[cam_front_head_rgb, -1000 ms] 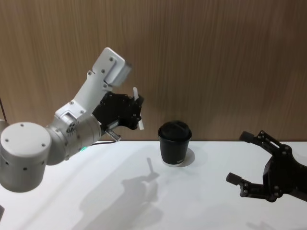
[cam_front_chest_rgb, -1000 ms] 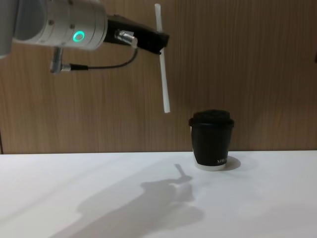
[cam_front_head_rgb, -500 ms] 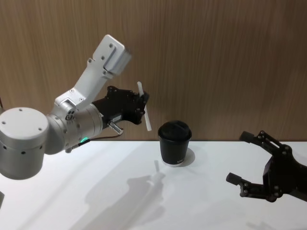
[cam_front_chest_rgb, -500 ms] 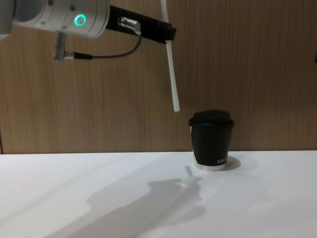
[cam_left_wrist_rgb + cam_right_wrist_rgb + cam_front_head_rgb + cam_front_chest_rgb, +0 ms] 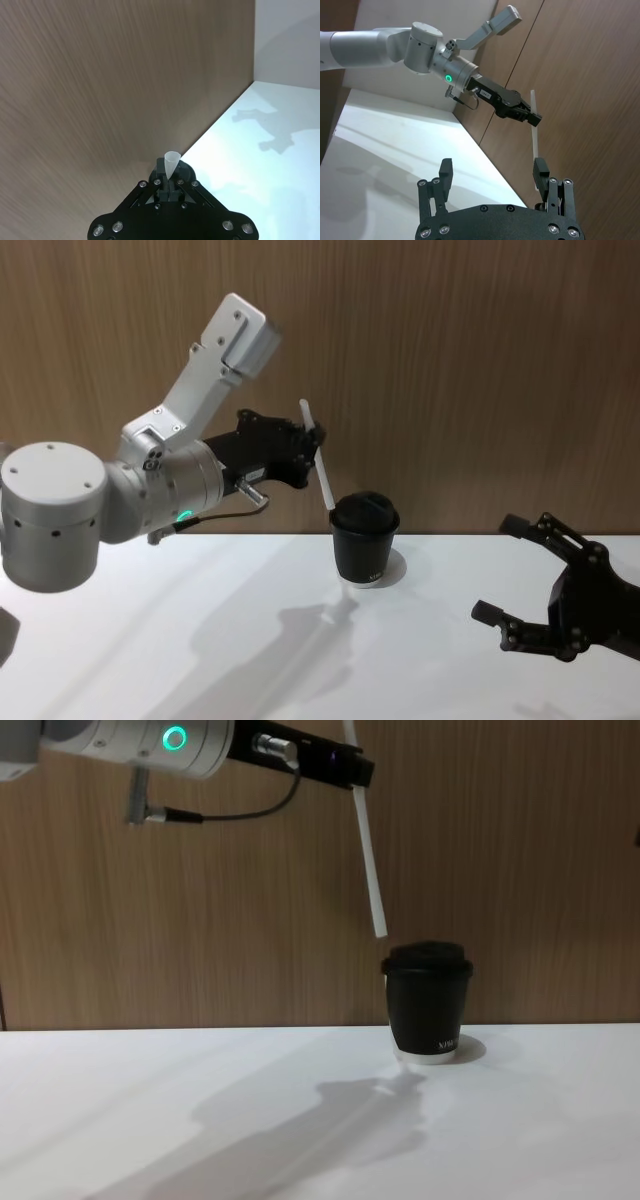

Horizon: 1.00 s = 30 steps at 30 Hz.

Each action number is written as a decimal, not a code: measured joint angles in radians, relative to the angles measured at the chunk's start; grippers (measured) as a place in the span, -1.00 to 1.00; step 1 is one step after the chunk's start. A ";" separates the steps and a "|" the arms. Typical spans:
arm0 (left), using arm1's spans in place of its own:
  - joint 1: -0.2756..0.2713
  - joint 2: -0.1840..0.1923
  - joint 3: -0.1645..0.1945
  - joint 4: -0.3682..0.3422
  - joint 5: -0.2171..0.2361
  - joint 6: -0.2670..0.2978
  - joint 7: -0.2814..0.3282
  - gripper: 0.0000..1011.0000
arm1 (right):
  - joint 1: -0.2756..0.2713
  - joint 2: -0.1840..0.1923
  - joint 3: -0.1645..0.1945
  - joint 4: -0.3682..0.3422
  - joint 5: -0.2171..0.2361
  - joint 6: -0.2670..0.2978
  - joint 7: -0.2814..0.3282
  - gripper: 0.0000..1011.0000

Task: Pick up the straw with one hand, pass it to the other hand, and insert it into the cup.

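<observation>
The white straw (image 5: 322, 472) hangs tilted in the air, pinched near its top by my left gripper (image 5: 306, 447), which is shut on it. In the chest view the straw (image 5: 368, 850) reaches down from the gripper (image 5: 352, 770), and its lower tip hovers just above the left edge of the lid of the black cup (image 5: 427, 1005). The cup (image 5: 365, 538) stands upright on the white table near the wooden wall. My right gripper (image 5: 497, 570) hangs in the air at the right, open and holding nothing. In the left wrist view the straw end (image 5: 171, 162) pokes out between the fingers.
A white table (image 5: 250, 640) spreads in front of a brown wood-panel wall (image 5: 450, 360). The left arm's silver wrist with its green ring (image 5: 176, 738) and a dark cable (image 5: 230, 815) hang above the table's left half.
My left gripper has carried the straw rightward and slightly up, bringing its lower tip from well left of the cup to just above the lid's left edge. The right gripper has stayed put.
</observation>
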 joint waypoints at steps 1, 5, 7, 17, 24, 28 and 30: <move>-0.002 -0.002 0.000 0.002 0.000 0.000 -0.002 -0.98 | 0.000 0.000 0.000 0.000 0.000 0.000 0.000 0.98; -0.010 -0.009 0.000 0.013 0.000 -0.002 -0.012 -0.98 | 0.000 0.000 0.000 0.000 0.000 0.000 0.000 0.98; -0.015 -0.014 0.002 0.020 0.000 -0.004 -0.017 -0.98 | 0.000 0.000 0.000 0.000 0.000 0.000 0.000 0.98; -0.030 -0.031 0.011 0.046 0.013 -0.015 -0.036 -0.98 | 0.000 0.000 0.000 0.000 0.000 0.000 0.000 0.98; -0.037 -0.043 0.016 0.062 0.022 -0.021 -0.042 -0.98 | 0.000 0.000 0.000 0.000 0.000 0.000 0.000 0.98; -0.040 -0.051 0.018 0.072 0.028 -0.024 -0.045 -0.98 | 0.000 0.000 0.000 0.000 0.000 0.000 0.000 0.98; -0.042 -0.054 0.019 0.076 0.031 -0.025 -0.046 -0.98 | 0.000 0.000 0.000 0.000 0.000 0.000 0.000 0.98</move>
